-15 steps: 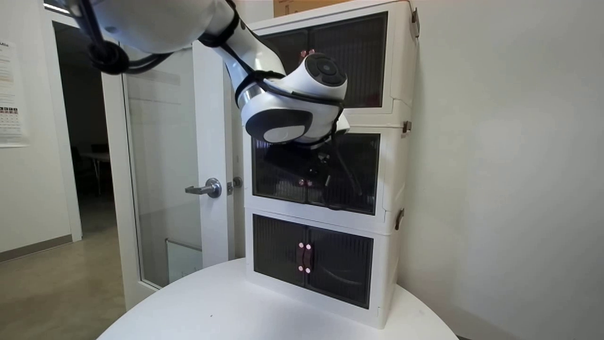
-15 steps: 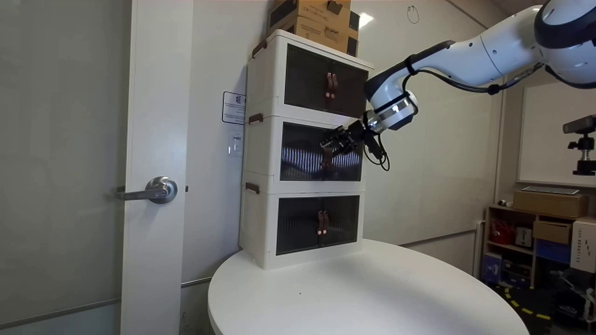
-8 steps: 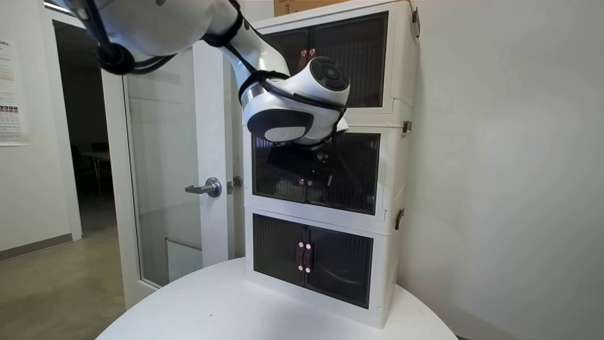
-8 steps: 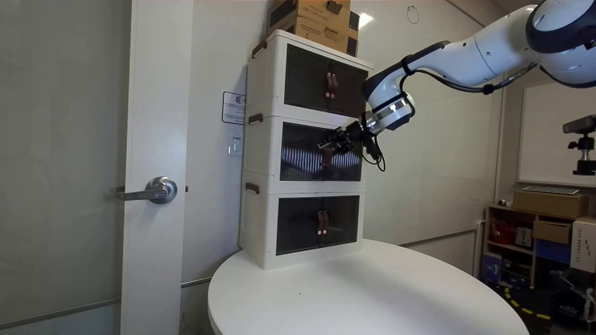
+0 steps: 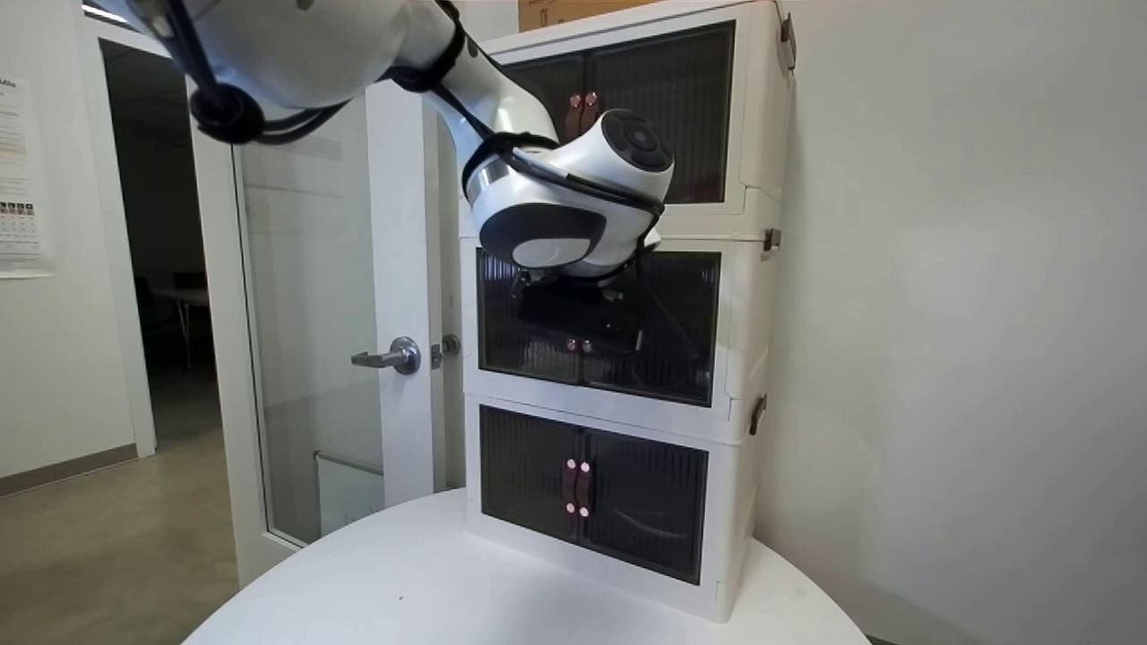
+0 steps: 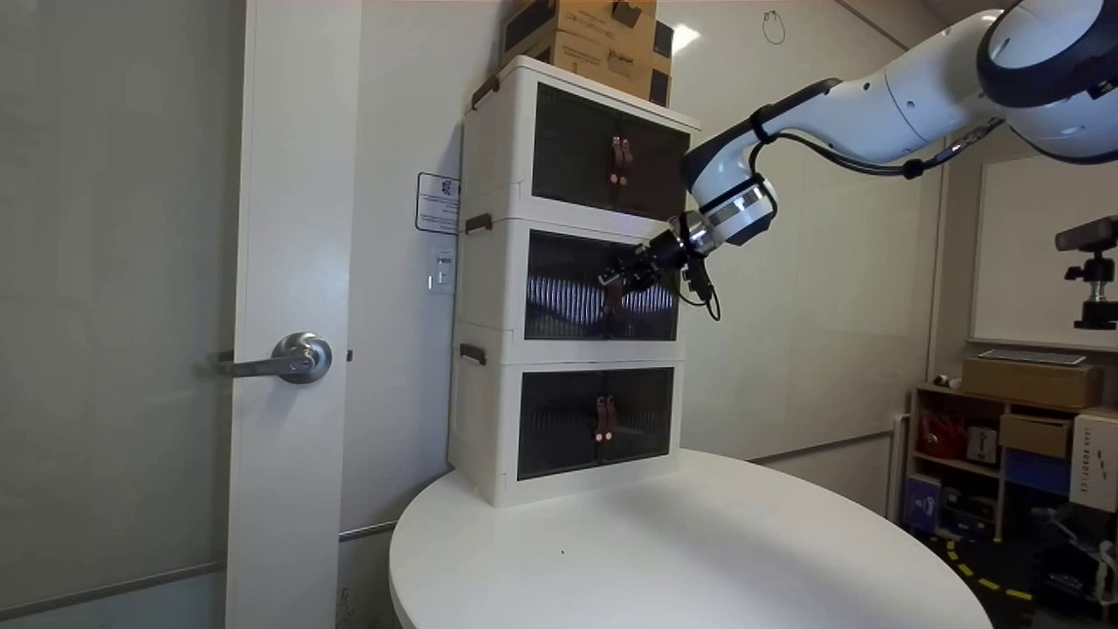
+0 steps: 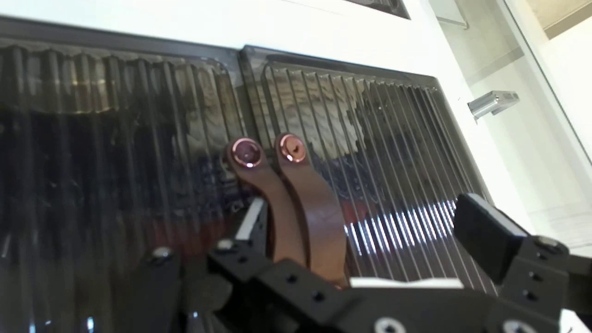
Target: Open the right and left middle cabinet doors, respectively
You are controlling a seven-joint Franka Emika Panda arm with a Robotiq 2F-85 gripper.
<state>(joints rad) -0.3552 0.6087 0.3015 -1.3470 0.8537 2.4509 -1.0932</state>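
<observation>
The left middle cabinet door [image 5: 498, 336] [image 6: 563, 297] and right middle cabinet door [image 5: 688, 309] [image 6: 653, 321] are dark, ribbed and shut in both exterior views. The wrist view is upside down: the right door [image 7: 125, 152] is at its left, the left door [image 7: 388, 138] at its right. The right door's brown strap handle [image 7: 282, 210] and the left door's handle [image 7: 326, 222] run side by side. My gripper [image 7: 363, 208] [image 5: 578, 312] [image 6: 614, 273] is open at the handles. One finger is close beside the right door's handle; whether it touches is unclear. The other is over the left door.
Shut top doors [image 6: 576, 144] and bottom doors [image 6: 559, 424] lie above and below. A white round table [image 6: 699, 559] bears the cabinet. Cardboard boxes [image 6: 603, 52] stand on top. A room door with a metal lever [image 5: 394, 356] is beside the cabinet.
My gripper has turned a little in an exterior view, staying close to the handles. The middle doors have not moved.
</observation>
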